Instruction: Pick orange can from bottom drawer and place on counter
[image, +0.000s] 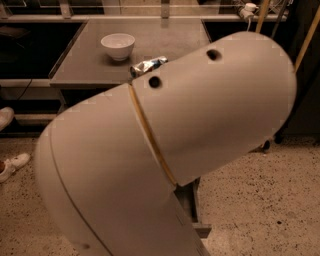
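Note:
My own cream-coloured arm (165, 150) fills most of the camera view and hides the front of the drawer cabinet. The gripper is not in view. The orange can and most of the bottom drawer are hidden behind the arm. The grey counter (85, 60) shows at the top, behind the arm. On it stand a white bowl (118, 46) and a crushed silver-and-blue can (147, 65), partly covered by the arm.
A corner of the open bottom drawer (192, 210) shows under the arm. White shoes (11, 165) lie on the speckled floor at the left. Wooden poles (306, 35) and a cable lean at the upper right. Dark shelving runs behind the counter.

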